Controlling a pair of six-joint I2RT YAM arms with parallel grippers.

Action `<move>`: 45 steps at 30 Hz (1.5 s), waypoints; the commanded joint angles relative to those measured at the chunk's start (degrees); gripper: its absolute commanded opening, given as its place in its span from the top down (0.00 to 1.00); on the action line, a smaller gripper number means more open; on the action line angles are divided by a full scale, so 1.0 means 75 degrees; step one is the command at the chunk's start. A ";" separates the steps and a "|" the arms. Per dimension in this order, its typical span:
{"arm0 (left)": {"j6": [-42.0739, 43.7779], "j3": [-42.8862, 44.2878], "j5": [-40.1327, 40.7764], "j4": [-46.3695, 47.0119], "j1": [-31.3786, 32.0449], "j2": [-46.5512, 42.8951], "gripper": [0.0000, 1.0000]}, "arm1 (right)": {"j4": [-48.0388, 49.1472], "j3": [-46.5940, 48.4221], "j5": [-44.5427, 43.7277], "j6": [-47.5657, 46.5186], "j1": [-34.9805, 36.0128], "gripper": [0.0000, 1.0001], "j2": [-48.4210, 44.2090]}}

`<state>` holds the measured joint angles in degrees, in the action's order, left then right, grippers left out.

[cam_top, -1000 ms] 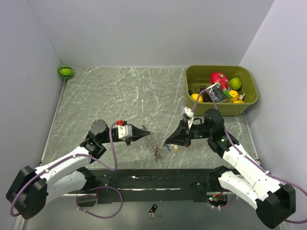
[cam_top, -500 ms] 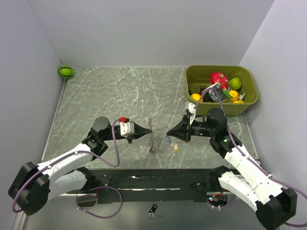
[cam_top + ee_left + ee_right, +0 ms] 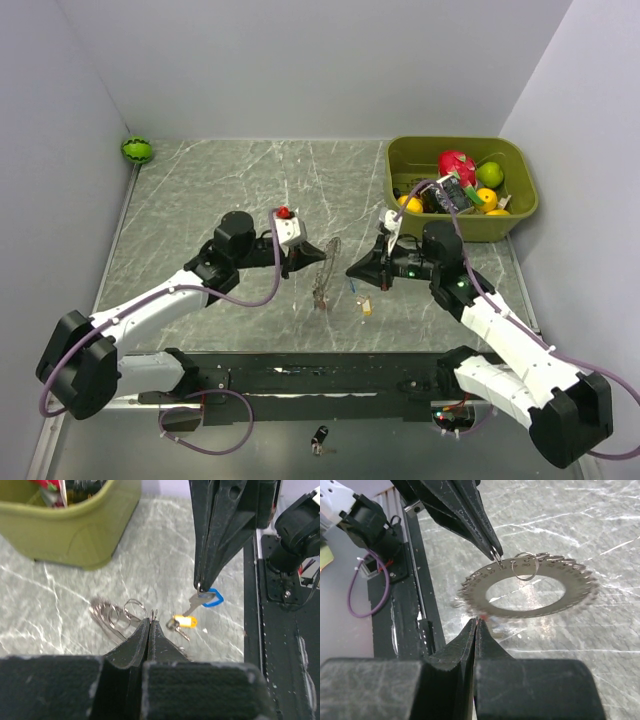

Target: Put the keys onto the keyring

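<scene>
The keyring (image 3: 327, 264), a grey toothed metal ring (image 3: 536, 608), hangs above the table's middle, carrying small wire loops (image 3: 525, 566). My left gripper (image 3: 317, 256) is shut on its edge (image 3: 151, 620). Seen nearly edge-on in the left wrist view, the keyring (image 3: 107, 616) lies left of those tips. My right gripper (image 3: 349, 272) faces the ring from the right and is shut (image 3: 477, 621) on a blue-headed key (image 3: 208, 599), which dangles below its tips. A yellow-tagged key (image 3: 366, 307) lies on the table (image 3: 184, 622). More keys (image 3: 320, 299) sit under the ring.
An olive bin (image 3: 462, 229) of toy fruit stands at the back right, its wall (image 3: 75, 530) close behind the ring. A small watermelon ball (image 3: 137, 150) rests in the far left corner. A black fob (image 3: 319, 437) lies beyond the black base rail (image 3: 320, 375).
My left gripper has carried the keyring farther back, turning it flatter toward the right gripper. My right gripper has moved back slightly with the blue key.
</scene>
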<state>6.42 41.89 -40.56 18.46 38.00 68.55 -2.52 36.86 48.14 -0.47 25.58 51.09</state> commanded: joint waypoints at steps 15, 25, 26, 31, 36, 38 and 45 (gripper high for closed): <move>-0.0152 0.0884 0.0111 -0.1102 0.0078 0.0188 0.99 | 0.1028 0.0827 0.0554 -0.0066 0.0022 1.00 0.0675; -0.0047 0.0860 0.0122 -0.1125 0.0078 0.0187 0.99 | 0.0888 0.1120 0.0472 -0.0101 0.0280 1.00 0.1180; -0.0024 0.0907 0.0111 -0.1172 0.0090 0.0199 0.99 | 0.0864 0.1178 0.0460 -0.0101 0.0303 1.00 0.1215; -0.0070 0.0930 0.0040 -0.1067 0.0090 0.0258 0.99 | 0.0700 0.1296 0.0191 -0.0195 0.0456 1.00 0.1356; -0.0035 0.0966 0.0052 -0.1137 0.0113 0.0270 0.99 | 0.0548 0.1436 -0.0114 -0.0218 0.0597 1.00 0.1508; -0.0035 0.0977 0.0064 -0.1148 0.0113 0.0281 0.99 | 0.0466 0.1507 -0.0160 -0.0265 0.0643 1.00 0.1590; -0.0058 0.0954 0.0075 -0.1125 0.0137 0.0258 0.99 | 0.0314 0.1612 -0.0453 -0.0324 0.0737 1.00 0.1684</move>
<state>6.31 46.22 -39.20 8.23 38.72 71.05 -0.27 45.36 46.89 -1.48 30.48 63.24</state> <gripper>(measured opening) 0.023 0.009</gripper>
